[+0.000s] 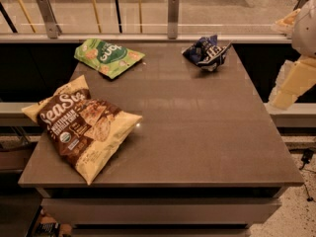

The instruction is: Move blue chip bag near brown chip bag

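We see brown table (197, 132) | brown chip bag (81, 127) near left, flat | green bag (108, 57) far left | blue chip bag (206, 52) far right, crumpled | all three well apart | gripper (290, 89) off the table's right edge

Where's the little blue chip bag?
The crumpled navy-blue foil chip bag sits at the brown table's far right corner, right of the green snack bag; the gripper is beyond the table's right edge.

Our arm (307, 28) is a rounded white shell at the right edge; below it our gripper (289, 89) shows as pale cream, blocky segments.
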`<action>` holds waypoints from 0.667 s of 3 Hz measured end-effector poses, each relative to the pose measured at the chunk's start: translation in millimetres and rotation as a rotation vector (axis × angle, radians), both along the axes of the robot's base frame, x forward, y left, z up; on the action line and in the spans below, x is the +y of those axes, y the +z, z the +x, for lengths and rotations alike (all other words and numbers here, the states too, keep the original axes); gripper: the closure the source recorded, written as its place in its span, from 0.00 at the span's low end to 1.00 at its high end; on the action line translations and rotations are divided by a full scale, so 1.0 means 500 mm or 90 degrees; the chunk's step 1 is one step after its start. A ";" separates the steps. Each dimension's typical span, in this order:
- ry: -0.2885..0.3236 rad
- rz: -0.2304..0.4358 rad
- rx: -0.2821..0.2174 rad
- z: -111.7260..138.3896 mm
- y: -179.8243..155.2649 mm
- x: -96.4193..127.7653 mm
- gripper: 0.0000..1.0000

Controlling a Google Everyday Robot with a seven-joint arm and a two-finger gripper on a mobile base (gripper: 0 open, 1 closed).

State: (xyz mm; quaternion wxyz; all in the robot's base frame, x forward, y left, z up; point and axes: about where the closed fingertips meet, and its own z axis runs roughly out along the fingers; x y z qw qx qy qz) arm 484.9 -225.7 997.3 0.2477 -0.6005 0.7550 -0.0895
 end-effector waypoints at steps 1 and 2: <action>0.001 -0.012 -0.048 0.067 0.011 -0.019 0.00; -0.011 -0.042 -0.091 0.134 0.025 -0.023 0.00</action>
